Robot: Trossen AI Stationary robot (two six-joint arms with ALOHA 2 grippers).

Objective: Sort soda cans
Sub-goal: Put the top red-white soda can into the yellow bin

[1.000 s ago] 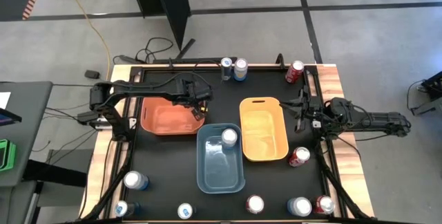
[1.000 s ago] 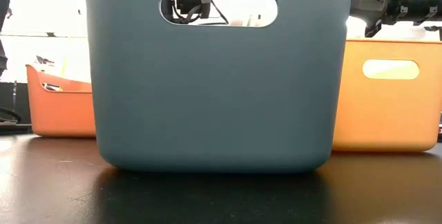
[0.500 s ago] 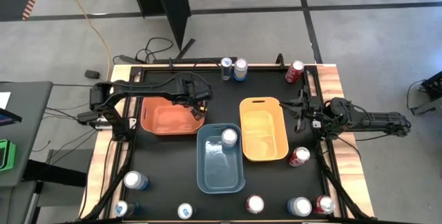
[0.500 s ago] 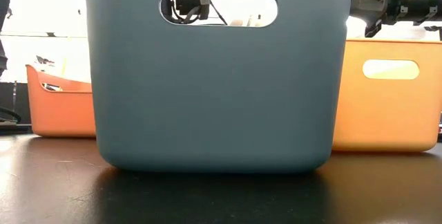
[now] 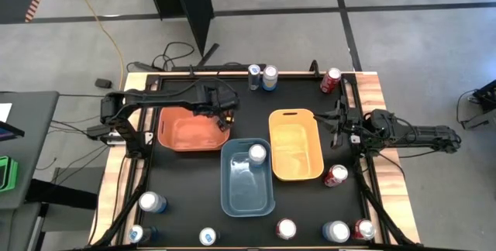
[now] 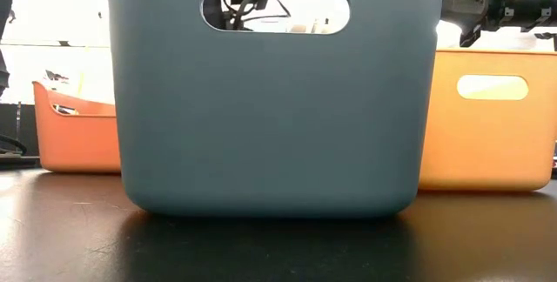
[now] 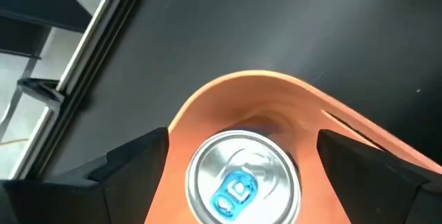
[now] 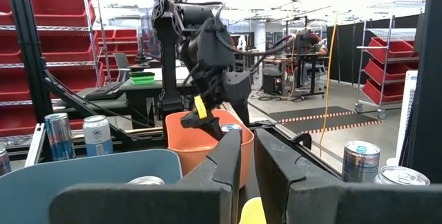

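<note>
A soda can (image 7: pixel 242 179) with a silver top and a blue tab stands upright in a corner of the orange bin (image 5: pixel 184 133). My left gripper (image 7: pixel 242 141) hangs open above it, one finger on each side and clear of it; from above it (image 5: pixel 220 108) covers that can. Another can (image 5: pixel 256 153) stands in the blue bin (image 5: pixel 246 193). The yellow bin (image 5: pixel 296 154) holds none that I can see. Several more cans stand along the table's far edge (image 5: pixel 269 77) and near edge (image 5: pixel 286 228). My right gripper (image 5: pixel 338 124) waits open at the table's right side.
The three bins fill the middle of the black table. A red can (image 5: pixel 335 175) stands just right of the yellow bin, near my right arm. In the low view the blue bin's wall (image 6: pixel 278 108) hides most of the table behind it.
Seen through the blue bin's handle hole in the low view, my left gripper has risen a little over the orange bin. The cans and bins have stayed in place.
</note>
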